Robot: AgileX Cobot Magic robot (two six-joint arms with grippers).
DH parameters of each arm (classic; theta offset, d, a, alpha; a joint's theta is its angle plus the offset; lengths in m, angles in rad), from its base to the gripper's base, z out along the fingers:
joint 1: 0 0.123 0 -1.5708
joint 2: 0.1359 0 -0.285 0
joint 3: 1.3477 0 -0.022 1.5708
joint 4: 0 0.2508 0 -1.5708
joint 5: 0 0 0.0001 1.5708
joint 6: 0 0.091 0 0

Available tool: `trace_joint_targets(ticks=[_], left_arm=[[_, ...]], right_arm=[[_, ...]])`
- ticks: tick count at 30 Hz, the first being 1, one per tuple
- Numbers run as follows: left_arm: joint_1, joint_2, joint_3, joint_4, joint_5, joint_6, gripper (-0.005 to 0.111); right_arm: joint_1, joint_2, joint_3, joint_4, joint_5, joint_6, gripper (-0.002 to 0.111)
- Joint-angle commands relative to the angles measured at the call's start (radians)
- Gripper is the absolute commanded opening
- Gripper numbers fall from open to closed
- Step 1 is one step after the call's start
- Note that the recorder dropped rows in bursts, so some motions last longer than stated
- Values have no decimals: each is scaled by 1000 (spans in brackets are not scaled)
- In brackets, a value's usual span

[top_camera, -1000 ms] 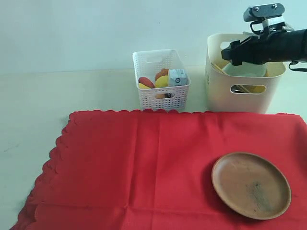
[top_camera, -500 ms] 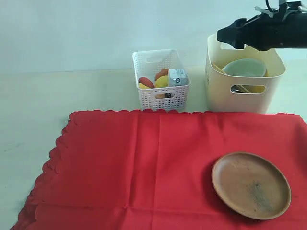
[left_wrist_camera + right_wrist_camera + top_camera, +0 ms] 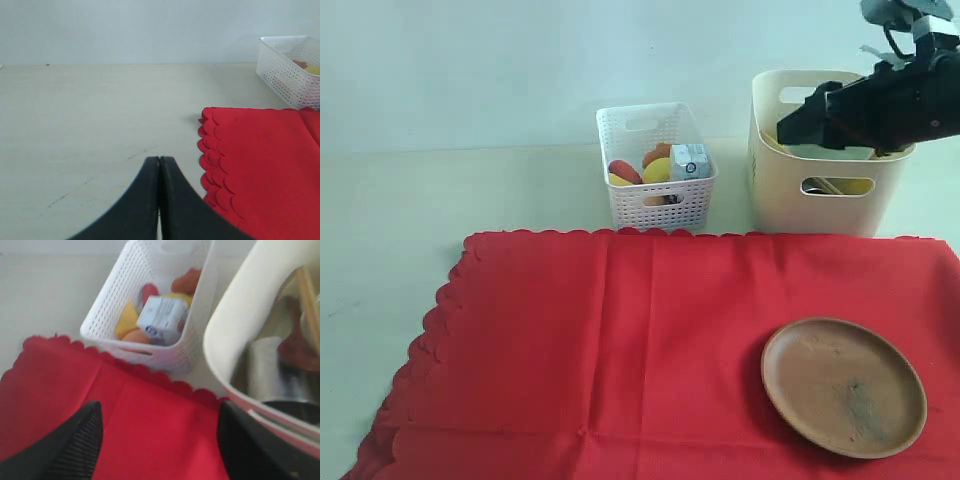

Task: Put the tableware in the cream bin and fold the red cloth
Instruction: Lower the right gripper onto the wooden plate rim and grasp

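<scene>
The red cloth [image 3: 620,340] lies spread flat with its scalloped edge showing at the left. Near its right front sits the terracotta plate [image 3: 844,387]. The cream bin [image 3: 820,200] stands behind the cloth at the right. Inside it are the pale bowl [image 3: 835,153], mostly hidden by the arm, a steel cup [image 3: 265,375] and wooden chopsticks [image 3: 310,295]. My right gripper [image 3: 800,120] hangs over the bin's near-left rim, open and empty, its fingers [image 3: 80,440] spread above the cloth edge. My left gripper [image 3: 159,161] is shut and empty, held well above bare table beside the cloth's left edge [image 3: 210,150].
A white lattice basket [image 3: 655,190] holding food and a small blue-white carton [image 3: 690,160] stands left of the cream bin, just behind the cloth. Pale table surface [image 3: 90,115] stretches to the left of the cloth, with a wall behind.
The right arm rose from the bowl inside the bin, then came back down over the bin's rim, pointing toward the cloth. Its jaws stayed open. The left gripper's earlier position is not shown.
</scene>
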Motion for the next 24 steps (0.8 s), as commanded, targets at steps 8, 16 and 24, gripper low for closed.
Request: trace_joint_targets(ticks=[8,16,24], left_arm=[[1,-5,2,-4,-12,1,0],[1,-5,2,-4,-12,1,0],[1,-5,2,-4,-12,1,0]], right_arm=[[215,-11,4,-907,179,775,63],[216,4,6,-1177,425,1042,57],[199,8,6,-1149,447,1005,57]])
